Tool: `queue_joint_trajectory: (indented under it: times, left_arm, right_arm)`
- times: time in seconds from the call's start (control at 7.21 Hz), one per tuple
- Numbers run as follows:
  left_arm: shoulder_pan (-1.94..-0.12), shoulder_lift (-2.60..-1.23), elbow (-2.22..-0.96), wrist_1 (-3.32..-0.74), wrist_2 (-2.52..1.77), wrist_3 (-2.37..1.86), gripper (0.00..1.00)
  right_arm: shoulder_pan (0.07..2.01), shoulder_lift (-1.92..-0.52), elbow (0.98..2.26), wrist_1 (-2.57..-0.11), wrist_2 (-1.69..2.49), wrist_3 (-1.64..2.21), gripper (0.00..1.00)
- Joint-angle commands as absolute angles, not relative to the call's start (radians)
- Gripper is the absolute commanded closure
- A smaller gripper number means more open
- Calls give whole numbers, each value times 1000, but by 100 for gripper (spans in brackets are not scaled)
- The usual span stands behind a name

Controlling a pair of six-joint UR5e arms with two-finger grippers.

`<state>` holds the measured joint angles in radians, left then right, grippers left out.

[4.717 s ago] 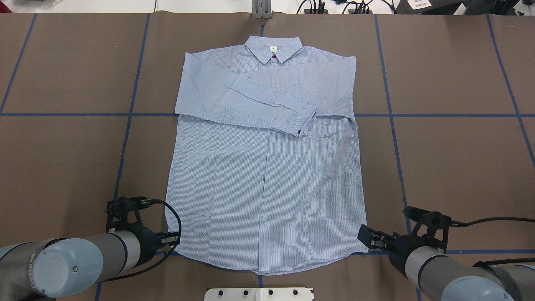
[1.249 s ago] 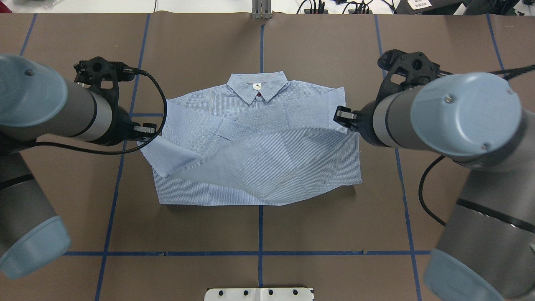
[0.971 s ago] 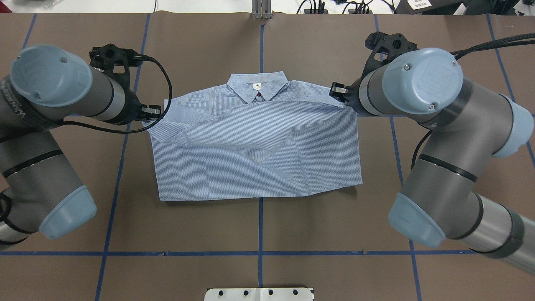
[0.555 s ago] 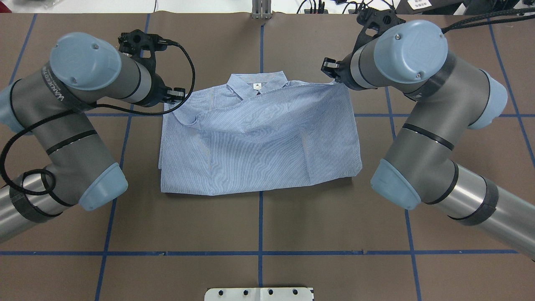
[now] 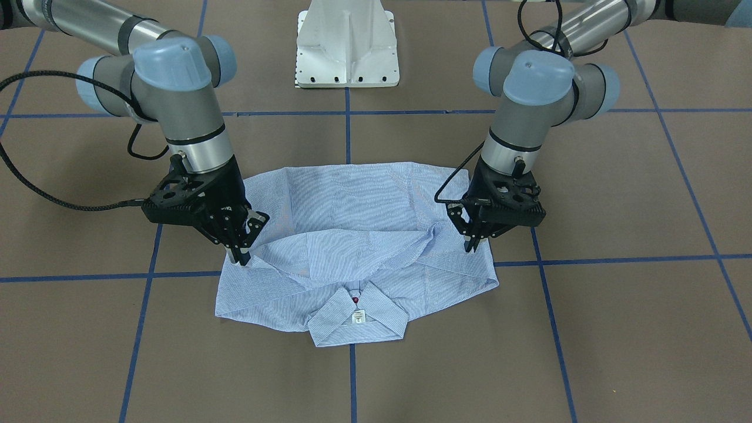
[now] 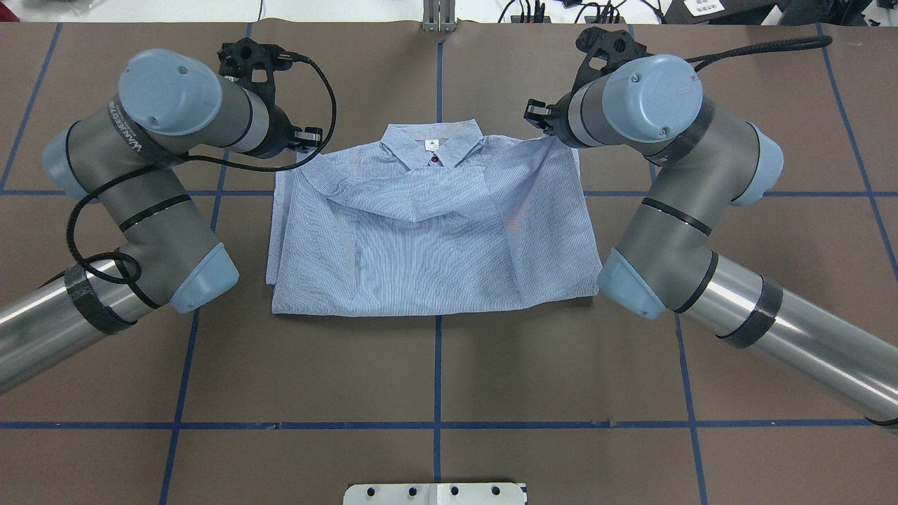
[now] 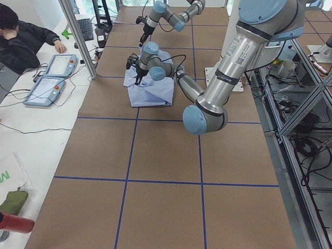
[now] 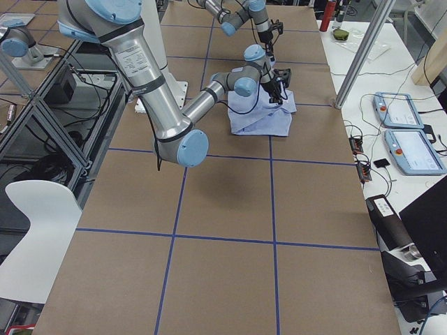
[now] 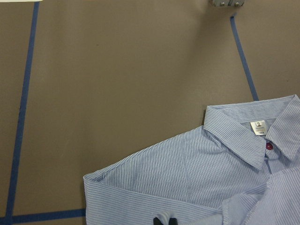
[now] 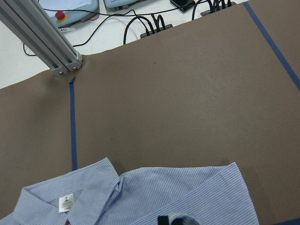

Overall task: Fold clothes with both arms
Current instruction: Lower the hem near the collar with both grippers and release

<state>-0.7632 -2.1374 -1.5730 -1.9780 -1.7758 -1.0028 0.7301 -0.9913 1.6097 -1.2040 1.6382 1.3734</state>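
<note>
While pinched shut on shirt (image 6: 435, 245) hem corners: left gripper (image 5: 470, 247) at collar's (image 6: 407, 144) robot-left, right gripper (image 5: 242, 258) at its robot-right. Shirt doubled over on tabletop (image 6: 533, 372), hem near collar.

Soft, finely striped cloth shirt (image 6: 435, 245), creased, on a matt brown paper-like desk (image 6: 316, 365) lined with blue tape (image 6: 316, 425). The left arm (image 6: 151, 217) and right arm (image 6: 673, 231) show satin grey metal with smooth light-blue plastic caps (image 6: 168, 91); the left gripper (image 5: 471, 246) and right gripper (image 5: 241, 257) are matt black.
</note>
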Motion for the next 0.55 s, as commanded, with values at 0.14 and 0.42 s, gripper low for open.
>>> queue_joint_trajectory:
  times: [0.14, 0.42]
  left_arm:
    - [-764, -2143, -1429, -2029, -1772, -939, 100]
    - [-773, -2140, -1381, -2089, -1772, -907, 100]
  right_arm:
    - [733, -1012, 1511, -1095, 1638, 1325, 100]
    - [742, -1032, 1511, -1072, 1643, 1295, 100]
